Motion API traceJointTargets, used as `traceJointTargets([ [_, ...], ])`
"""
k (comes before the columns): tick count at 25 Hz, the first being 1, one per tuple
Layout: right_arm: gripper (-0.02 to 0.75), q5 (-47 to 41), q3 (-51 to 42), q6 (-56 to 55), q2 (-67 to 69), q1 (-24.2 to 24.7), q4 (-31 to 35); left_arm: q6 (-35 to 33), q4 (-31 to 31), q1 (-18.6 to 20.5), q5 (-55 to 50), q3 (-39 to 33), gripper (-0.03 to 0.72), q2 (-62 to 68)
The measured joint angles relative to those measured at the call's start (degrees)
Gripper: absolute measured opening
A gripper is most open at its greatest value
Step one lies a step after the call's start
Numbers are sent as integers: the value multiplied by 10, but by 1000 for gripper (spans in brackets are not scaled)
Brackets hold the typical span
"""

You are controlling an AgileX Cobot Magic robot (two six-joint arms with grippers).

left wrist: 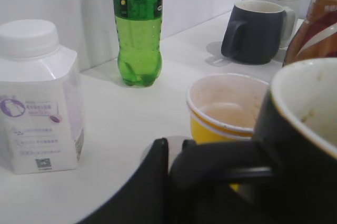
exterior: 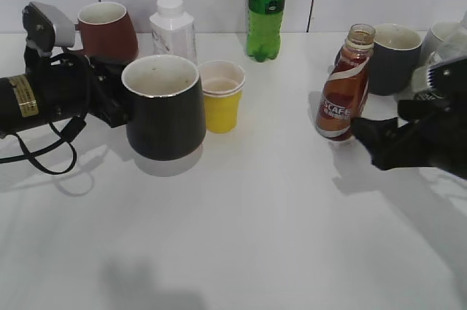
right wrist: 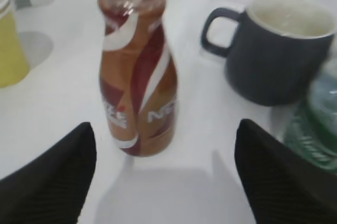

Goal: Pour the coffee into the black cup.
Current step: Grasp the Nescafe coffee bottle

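Note:
The coffee is in a curvy brown bottle (exterior: 344,95) with no cap, upright right of centre on the white table. My right gripper (exterior: 379,124) is open and sits low just in front of it. In the right wrist view the bottle (right wrist: 138,76) rises ahead of the spread fingers (right wrist: 58,171), nearer the left one and touching neither. The glossy black cup (exterior: 164,109) is at the left, its white inside empty. My left gripper (exterior: 115,106) is shut on its handle; the left wrist view shows a black finger (left wrist: 158,171) against the handle loop (left wrist: 221,158).
A yellow paper cup (exterior: 221,98) stands right beside the black cup. Behind are a maroon mug (exterior: 108,29), a white capped bottle (exterior: 174,29) and a green soda bottle (exterior: 266,7). A dark grey mug (exterior: 394,55) and a white mug (exterior: 441,33) stand behind the coffee bottle.

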State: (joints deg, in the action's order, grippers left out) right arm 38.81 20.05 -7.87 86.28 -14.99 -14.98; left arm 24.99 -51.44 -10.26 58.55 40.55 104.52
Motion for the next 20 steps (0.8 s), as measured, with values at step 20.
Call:
traceJointTargets([
  [20, 587, 126, 162, -20, 242, -1, -20, 0, 0, 0, -1, 0, 43, 0],
])
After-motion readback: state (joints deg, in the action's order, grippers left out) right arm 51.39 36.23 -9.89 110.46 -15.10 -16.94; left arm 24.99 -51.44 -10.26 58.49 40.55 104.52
